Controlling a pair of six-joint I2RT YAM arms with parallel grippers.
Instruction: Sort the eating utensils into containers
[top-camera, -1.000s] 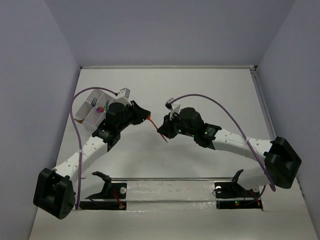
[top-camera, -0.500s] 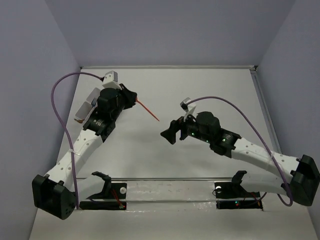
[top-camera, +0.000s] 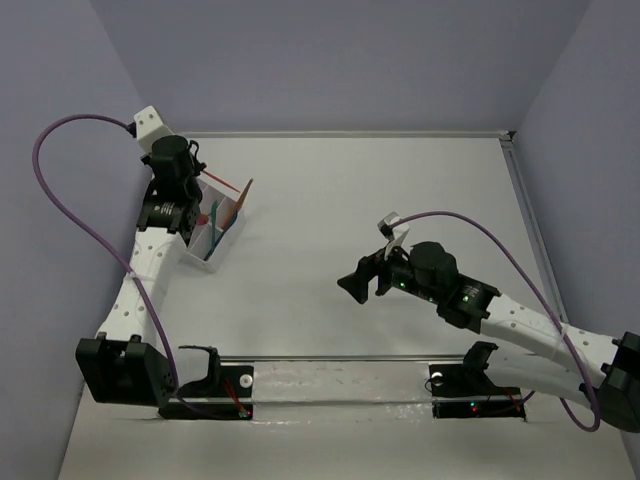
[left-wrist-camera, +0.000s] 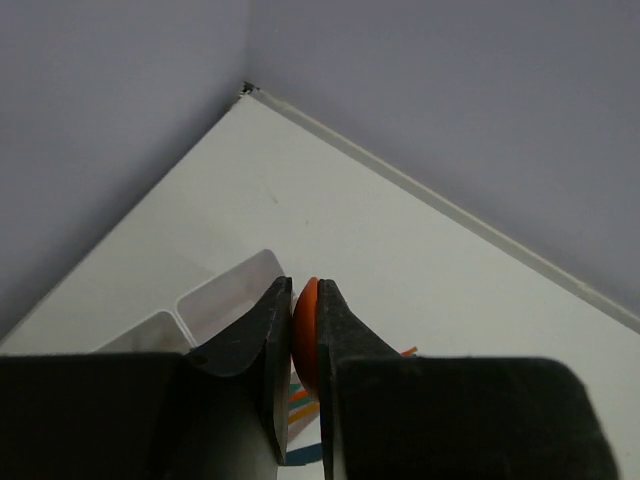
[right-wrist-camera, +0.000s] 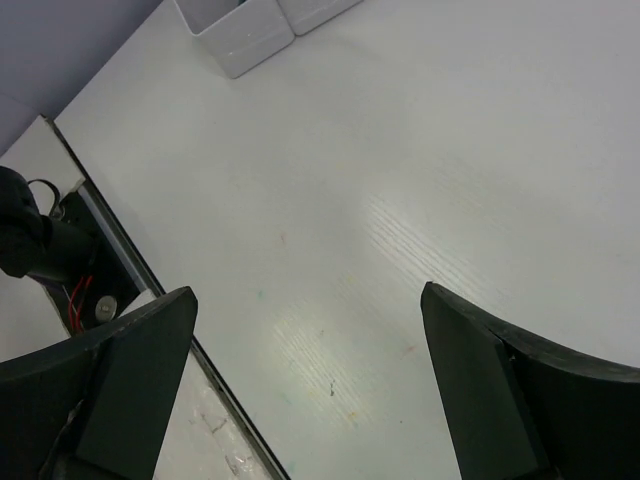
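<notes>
Left gripper (left-wrist-camera: 303, 288) clenched on an orange-red utensil (left-wrist-camera: 306, 340), pads pinching its rounded end. From above, this gripper sits over the far end of the white divided tray (top-camera: 198, 248), with the utensil's slim shaft jutting rightward across the tray's far corner. Inside the tray, teal, green and pink-red utensils (top-camera: 212, 222) lean together. A copper-orange strip (top-camera: 243, 202) stands at the tray's right rim; whether it joins the held piece is unclear. Right gripper (top-camera: 356, 286) is well right of the tray, over the white table (right-wrist-camera: 380, 200), released, fingers (right-wrist-camera: 130, 370) spread wide with nothing between.
</notes>
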